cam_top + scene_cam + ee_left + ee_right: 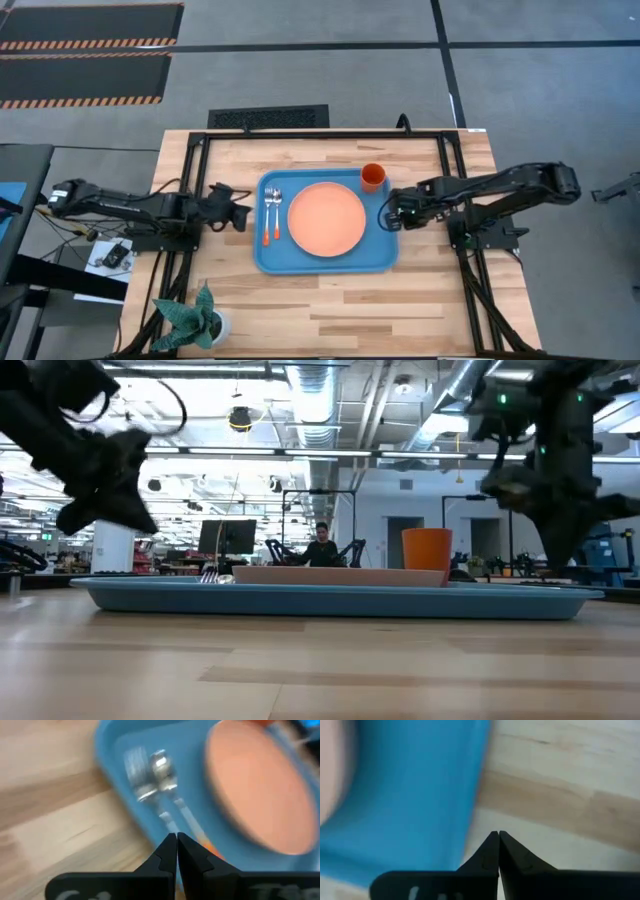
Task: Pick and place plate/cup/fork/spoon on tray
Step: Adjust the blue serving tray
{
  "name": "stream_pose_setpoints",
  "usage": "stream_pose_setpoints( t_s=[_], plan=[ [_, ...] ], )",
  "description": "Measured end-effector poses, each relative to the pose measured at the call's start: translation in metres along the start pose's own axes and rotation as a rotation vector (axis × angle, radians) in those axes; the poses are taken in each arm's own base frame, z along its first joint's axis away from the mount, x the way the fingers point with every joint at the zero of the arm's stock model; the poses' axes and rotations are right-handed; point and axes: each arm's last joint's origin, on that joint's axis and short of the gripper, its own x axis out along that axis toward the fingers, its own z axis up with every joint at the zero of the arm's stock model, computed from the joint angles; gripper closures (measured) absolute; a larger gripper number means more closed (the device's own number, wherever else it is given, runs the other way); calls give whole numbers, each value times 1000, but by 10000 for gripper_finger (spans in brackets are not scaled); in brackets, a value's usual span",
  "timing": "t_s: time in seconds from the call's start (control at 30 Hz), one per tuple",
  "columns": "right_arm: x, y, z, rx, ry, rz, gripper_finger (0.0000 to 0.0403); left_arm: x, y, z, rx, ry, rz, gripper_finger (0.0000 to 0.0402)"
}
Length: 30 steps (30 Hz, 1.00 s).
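Observation:
A blue tray (pixel 262 262) lies at the table's middle. On it rest the salmon plate (pixel 326 218), the orange cup (pixel 372 177) upright at the far right corner, and the fork (pixel 268 208) and spoon (pixel 277 203) side by side along the left rim, heads toward the far edge. My left gripper (pixel 243 215) hovers shut just off the tray's left rim, slanting down toward the fork (pixel 136 767) and spoon (pixel 163 766). My right gripper (pixel 388 215) is shut and points down over the tray's right rim (pixel 470 805), holding nothing.
A white pot with a green plant (pixel 205 320) stands near the table's front left corner. Black frame rails (pixel 190 180) run along both sides of the table under the arms. Bare wood lies in front of the tray. A person (pixel 322 545) sits far behind the table.

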Motion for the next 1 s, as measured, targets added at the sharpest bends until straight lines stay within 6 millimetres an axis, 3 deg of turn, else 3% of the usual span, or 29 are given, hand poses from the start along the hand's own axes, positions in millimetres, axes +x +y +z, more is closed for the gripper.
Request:
stream_pose_setpoints(
  t_s=[0.23, 0.43, 0.63, 1.0],
  plan=[
    [14, -7, 0, -36, -20, 11, 396, 15, 3, -8, -68, 40, 134, 401],
    [16, -4, -7, -58, -24, 13, 389, 27, 6, -17, -125, 96, 234, 401],
    [31, 5, -12, -84, -8, -15, 394, 37, 8, -28, -188, 170, 315, 401],
    [43, 16, -17, -75, -8, 19, 392, 46, -4, -35, -245, 165, 239, 402]
  ],
)
